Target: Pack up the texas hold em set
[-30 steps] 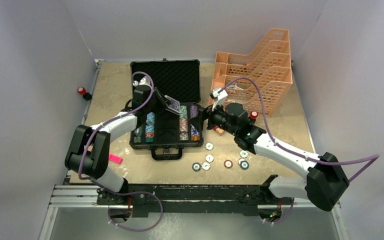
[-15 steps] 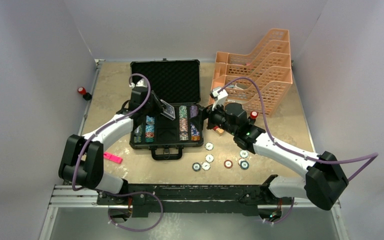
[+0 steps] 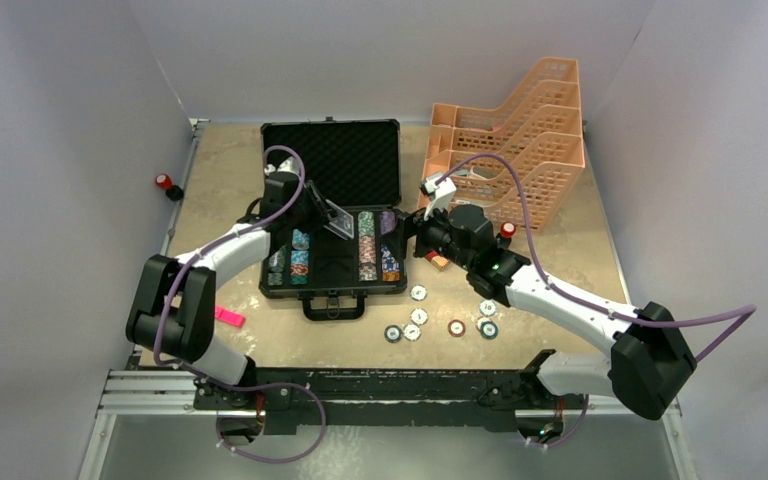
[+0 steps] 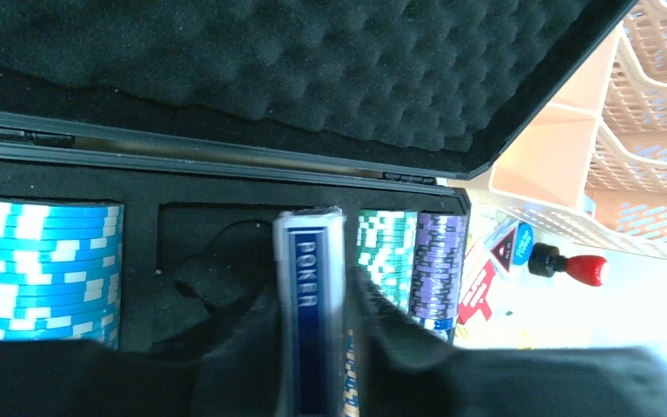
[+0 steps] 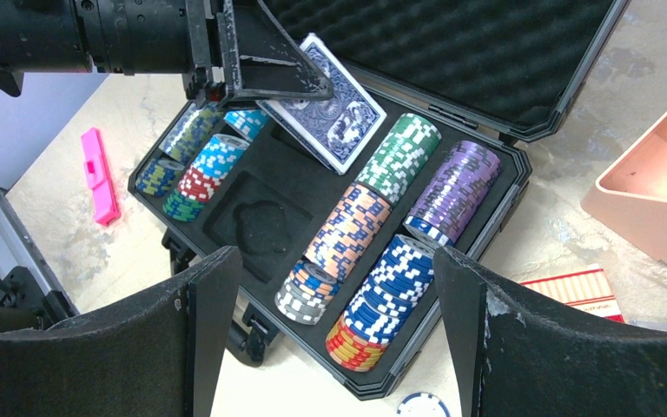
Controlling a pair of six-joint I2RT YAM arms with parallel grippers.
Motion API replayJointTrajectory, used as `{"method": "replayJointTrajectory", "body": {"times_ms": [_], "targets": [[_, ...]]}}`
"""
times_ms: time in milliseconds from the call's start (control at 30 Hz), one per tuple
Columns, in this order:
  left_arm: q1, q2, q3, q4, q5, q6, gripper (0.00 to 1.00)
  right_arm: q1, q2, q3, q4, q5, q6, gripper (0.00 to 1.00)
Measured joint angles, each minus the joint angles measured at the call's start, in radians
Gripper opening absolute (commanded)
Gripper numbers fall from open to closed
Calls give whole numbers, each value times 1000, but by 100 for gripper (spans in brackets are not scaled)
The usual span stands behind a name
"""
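The black briefcase [image 3: 332, 165] lies open, its foam lid [image 4: 313, 69] tilted back. Rows of poker chips fill it: light blue [image 4: 43, 261], green [image 4: 386, 252], purple [image 4: 439, 261], dark blue [image 5: 395, 282]. My left gripper [image 3: 332, 218] is shut on a blue card deck [image 4: 310, 287], held tilted just above the empty middle slot [image 5: 260, 217]. The right gripper [image 5: 339, 347] hangs open by the case's right edge [image 5: 504, 208], holding nothing. Several loose chips [image 3: 418, 316] lie on the table in front of the case. A red deck [image 5: 577, 291] lies to its right.
The peach rack [image 3: 520, 140] stands at the back right, close behind my right arm. A pink marker [image 3: 228, 316] lies left of the case handle. One small red-capped item [image 3: 507, 230] sits by the right wrist and another [image 3: 164, 182] beyond the left table edge.
My left gripper shifted the blue deck a little down and left over the case, and the left elbow swung out and back. The right arm stayed still.
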Motion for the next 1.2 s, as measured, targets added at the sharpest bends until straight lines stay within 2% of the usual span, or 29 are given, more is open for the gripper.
{"method": "replayJointTrajectory", "body": {"times_ms": [133, 200, 367, 433, 633, 767, 867, 1000, 1200], "targets": [[-9, 10, 10, -38, -27, 32, 52, 0, 0, 0, -2, 0, 0, 84], [-12, 10, 28, -95, -46, 53, 62, 0, 0, 0, -3, 1, 0, 84], [-13, 10, 185, -305, -137, 143, 65, 0, -4, 0, -6, 6, 0, 84], [-13, 9, 219, -333, -160, 161, 64, 0, -13, 0, -10, 18, -1, 84], [-13, 5, 235, -406, -206, 195, 50, 0, -42, 0, -21, 48, -4, 83], [-13, 10, 235, -420, -205, 197, 46, 0, -42, 0, -46, 53, -4, 83], [-13, 26, 235, -420, -204, 198, 47, 0, -42, 0, -51, 53, -3, 83], [-13, 58, 235, -423, -198, 198, 54, 0, -41, 0, -52, 53, -3, 83], [-13, 70, 232, -423, -192, 195, 34, 0, -40, 0, -55, 53, -3, 83]]}}
